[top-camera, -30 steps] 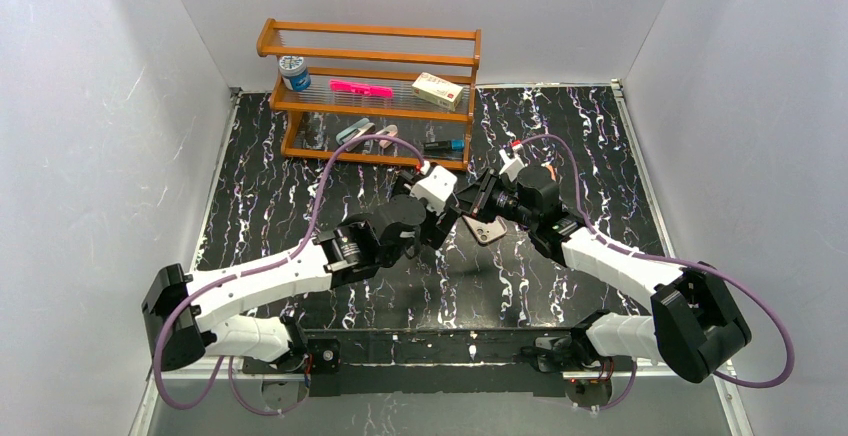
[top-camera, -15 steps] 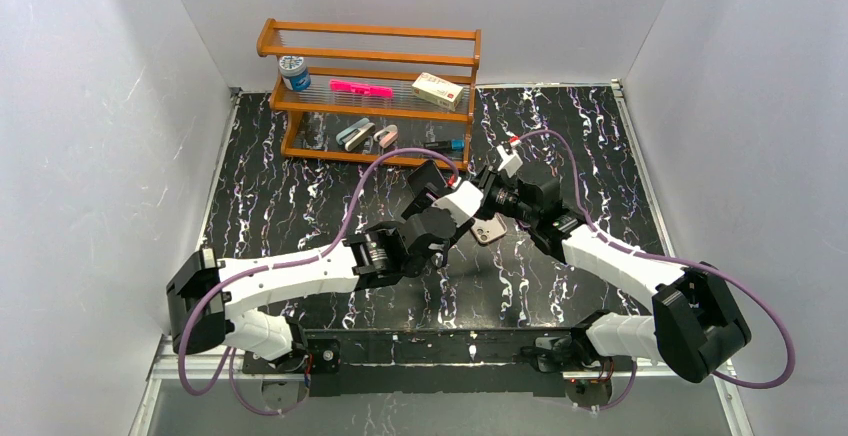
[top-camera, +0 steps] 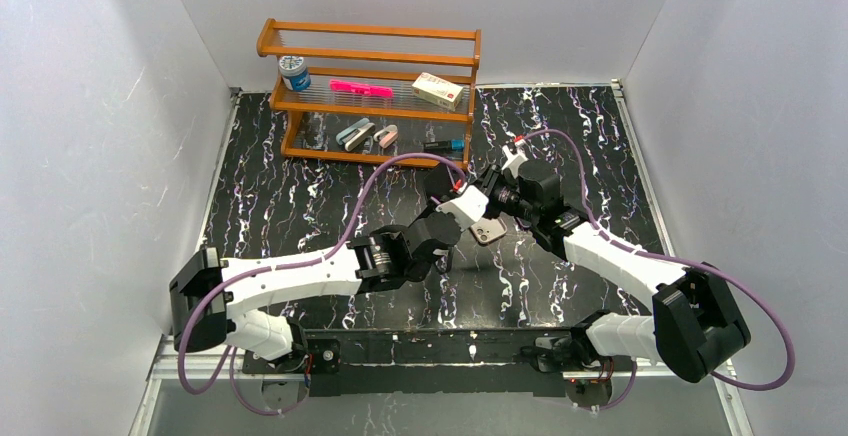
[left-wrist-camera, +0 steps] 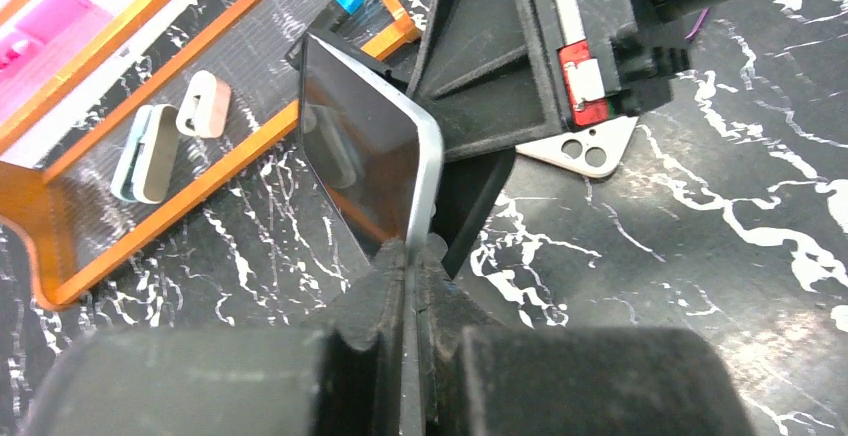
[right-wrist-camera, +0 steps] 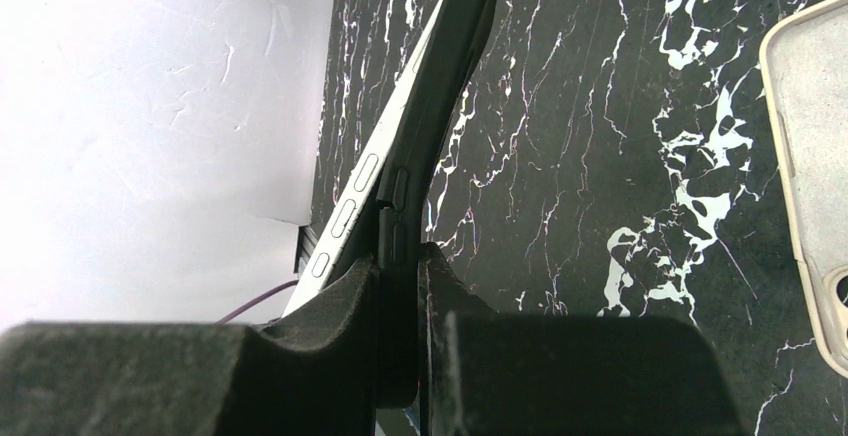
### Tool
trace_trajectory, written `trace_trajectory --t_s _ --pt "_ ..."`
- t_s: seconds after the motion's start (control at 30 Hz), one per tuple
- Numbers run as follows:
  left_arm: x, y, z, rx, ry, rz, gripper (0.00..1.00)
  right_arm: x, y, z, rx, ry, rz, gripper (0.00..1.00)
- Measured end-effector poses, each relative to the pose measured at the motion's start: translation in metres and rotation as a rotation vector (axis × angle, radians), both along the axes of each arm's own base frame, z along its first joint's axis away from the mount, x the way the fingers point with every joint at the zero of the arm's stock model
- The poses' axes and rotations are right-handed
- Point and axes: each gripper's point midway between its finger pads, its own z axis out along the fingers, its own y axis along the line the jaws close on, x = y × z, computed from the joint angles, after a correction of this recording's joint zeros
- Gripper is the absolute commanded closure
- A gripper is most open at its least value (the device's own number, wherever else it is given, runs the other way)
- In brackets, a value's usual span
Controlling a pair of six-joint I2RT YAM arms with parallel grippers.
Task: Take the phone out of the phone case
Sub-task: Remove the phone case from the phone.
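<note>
The phone has a silver edge and a dark screen, and it stands on edge above the table. My left gripper is shut right by its lower silver edge. In the right wrist view the phone's side with its buttons leans away from the black phone case. My right gripper is shut on that case's edge. From above, the left gripper and the right gripper meet mid-table, and the phone is mostly hidden between them.
A beige shell with camera holes lies flat on the marble table just under the grippers. At the back left stands a wooden rack holding a blue-lidded jar, a pink item and a small box. White walls enclose the table.
</note>
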Motion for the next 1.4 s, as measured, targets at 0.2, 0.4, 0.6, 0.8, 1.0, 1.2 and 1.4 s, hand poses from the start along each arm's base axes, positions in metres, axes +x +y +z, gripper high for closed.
trace_trajectory --t_s 0.2,0.4,0.6,0.8,1.0,1.2,1.4 --pt "0.005 0.011 0.018 -0.044 -0.025 0.038 1.00 -0.009 0.004 -0.002 -0.003 0.008 0.041 0.99" --pt "0.005 0.018 0.034 -0.095 -0.040 0.053 0.77 -0.012 0.005 -0.003 -0.006 0.009 0.057 0.99" --pt "0.002 0.012 0.028 -0.101 -0.015 0.027 0.64 -0.013 0.006 -0.003 -0.004 0.011 0.063 0.99" --pt "-0.003 0.001 0.019 -0.096 0.018 -0.022 0.61 -0.015 0.007 -0.002 0.005 0.023 0.072 0.99" --pt "-0.003 -0.001 0.015 -0.083 0.023 -0.033 0.60 -0.015 0.008 -0.006 0.001 0.036 0.080 0.99" --pt "-0.004 -0.004 0.011 -0.074 0.031 -0.045 0.54 -0.015 0.007 -0.009 -0.004 0.041 0.077 0.99" --pt "-0.008 -0.006 0.016 -0.106 0.043 -0.070 0.52 -0.015 0.008 -0.008 0.001 0.045 0.079 0.99"
